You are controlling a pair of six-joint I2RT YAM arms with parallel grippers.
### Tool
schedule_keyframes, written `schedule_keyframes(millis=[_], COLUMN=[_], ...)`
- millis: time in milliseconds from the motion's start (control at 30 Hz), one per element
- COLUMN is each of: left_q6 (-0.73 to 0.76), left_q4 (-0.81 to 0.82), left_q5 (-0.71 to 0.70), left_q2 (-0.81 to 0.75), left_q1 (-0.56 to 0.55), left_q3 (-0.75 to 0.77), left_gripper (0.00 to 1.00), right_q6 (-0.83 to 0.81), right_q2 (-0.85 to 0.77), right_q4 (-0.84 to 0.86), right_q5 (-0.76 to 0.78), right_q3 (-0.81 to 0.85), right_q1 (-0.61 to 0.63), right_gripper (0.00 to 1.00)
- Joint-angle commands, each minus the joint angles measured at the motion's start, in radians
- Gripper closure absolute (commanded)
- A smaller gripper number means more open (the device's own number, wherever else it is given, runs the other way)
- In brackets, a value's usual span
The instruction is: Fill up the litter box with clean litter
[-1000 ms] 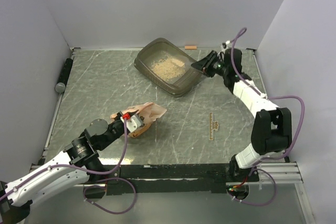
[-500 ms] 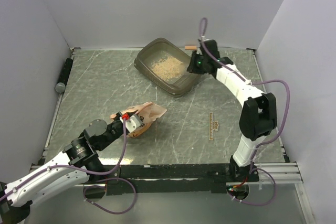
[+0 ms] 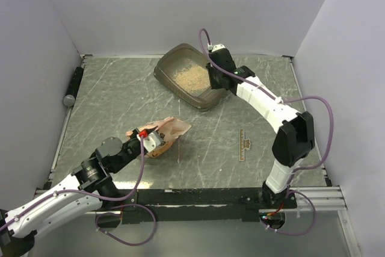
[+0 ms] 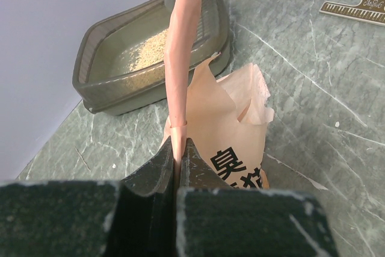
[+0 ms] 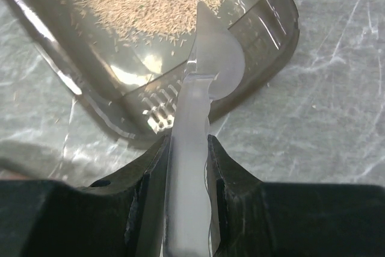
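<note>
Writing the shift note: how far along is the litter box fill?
Done: some litter covers part of the litter box floor. In hand: left gripper pinches the pink bag; right gripper holds a pale tool over the box. Left: more litter, much floor bare.

We see litter box (image 3: 203, 102) grey-brown, smoky, half-clear. Inside litter box, clean litter (image 3: 187, 75) pale tan, finely speckled. Bag (image 3: 173, 128), nearer arm bases than litter box, salmon-pink; we read dark printed characters on it. Table (image 3: 114, 100) beneath litter box dark grey-green, marbled with pale veins. Scoop (image 5: 207, 70) above litter box rim milky white, translucent. Cylinder (image 3: 73, 85), far left of litter box, black with grey end. Ruler (image 3: 243, 144), near-right of litter box, tan. Cables (image 3: 144, 161) purple.
</note>
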Motion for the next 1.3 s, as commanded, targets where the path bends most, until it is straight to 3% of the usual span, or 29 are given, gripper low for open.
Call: schedule_keyframes(millis=[0, 267, 567, 900, 1267], left_q6=[-0.019, -0.017, -0.016, -0.019, -0.017], left_q4=[0.073, 0.073, 0.073, 0.073, 0.073], left_q5=[0.015, 0.021, 0.015, 0.022, 0.042], left_q2=[-0.009, 0.005, 0.019, 0.028, 0.013], left_q1=[-0.002, -0.002, 0.000, -0.002, -0.002], left_q3=[0.036, 0.041, 0.037, 0.037, 0.036], left_gripper=[0.99, 0.99, 0.99, 0.99, 0.99], right_q6=[0.008, 0.065, 0.056, 0.085, 0.123], right_q2=[-0.193, -0.448, -0.551, -0.552, -0.419], right_q4=[-0.045, -0.180, -0.366, -0.303, -0.186], right_q5=[-0.042, -0.370, -0.712, -0.834, -0.880], right_q3=[-0.025, -0.108, -0.123, -0.200, -0.235], right_q1=[0.022, 0.023, 0.022, 0.034, 0.092], right_gripper=[1.00, 1.00, 1.00, 1.00, 1.00])
